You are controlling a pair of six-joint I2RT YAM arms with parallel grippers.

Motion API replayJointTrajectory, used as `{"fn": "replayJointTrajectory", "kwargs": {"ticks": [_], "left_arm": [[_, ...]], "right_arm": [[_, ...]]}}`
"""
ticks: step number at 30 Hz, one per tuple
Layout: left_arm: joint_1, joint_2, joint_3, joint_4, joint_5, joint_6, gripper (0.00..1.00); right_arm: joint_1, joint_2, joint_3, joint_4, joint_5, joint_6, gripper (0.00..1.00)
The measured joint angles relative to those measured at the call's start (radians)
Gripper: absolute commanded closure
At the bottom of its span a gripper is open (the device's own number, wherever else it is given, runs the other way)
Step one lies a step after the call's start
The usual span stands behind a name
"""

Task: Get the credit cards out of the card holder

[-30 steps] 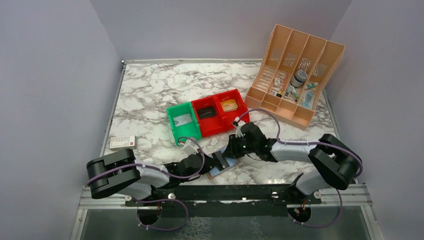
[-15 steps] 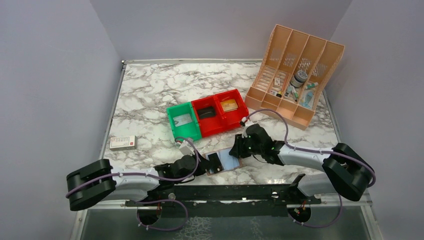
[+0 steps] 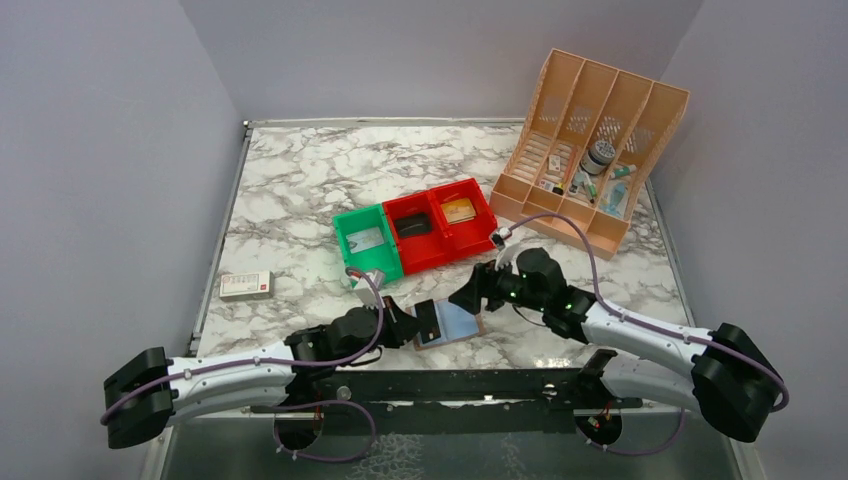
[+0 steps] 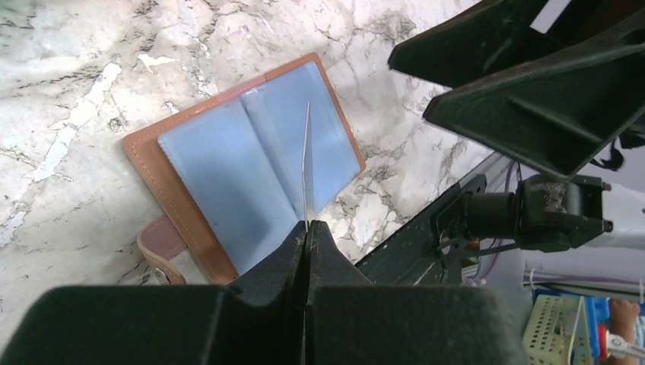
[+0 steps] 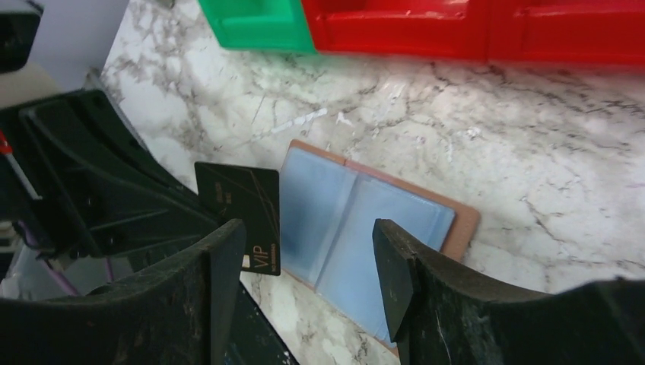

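Left gripper [image 4: 306,228] pinches the dark grey card [image 5: 239,205] by one edge above the open card holder [image 4: 220,175]; right gripper [image 5: 308,232] hovers over it, jaws spread wide

L arm low, stretched fwd; L gripper [image 4: 306,228] pinched on dark card [image 5: 239,205]. R arm extended inward; R gripper [image 5: 308,239] spread wide.

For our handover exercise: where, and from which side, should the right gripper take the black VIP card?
Pinch the free end of the black VIP card, one finger on each flat face, coming edge-on from the side opposite the left gripper, which clamps its other end. Held in the air, both faces look reachable.
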Motion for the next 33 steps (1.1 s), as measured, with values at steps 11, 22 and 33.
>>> {"fn": "replayJointTrajectory", "kwargs": {"ticks": [11, 22, 33], "left_arm": [[0.0, 0.042, 0.0, 0.094, 0.098, 0.095, 1.0], [0.0, 0.02, 0.0, 0.201, 0.201, 0.14, 1.0], [0.0, 0.029, -0.002, 0.257, 0.238, 0.153, 1.0]], "right_arm": [[0.0, 0.004, -0.197, 0.241, -0.216, 0.018, 0.37], [0.0, 0.019, -0.243, 0.388, -0.25, 0.089, 0.48], [-0.013, 0.031, -0.243, 0.472, -0.372, 0.107, 0.65]]}}
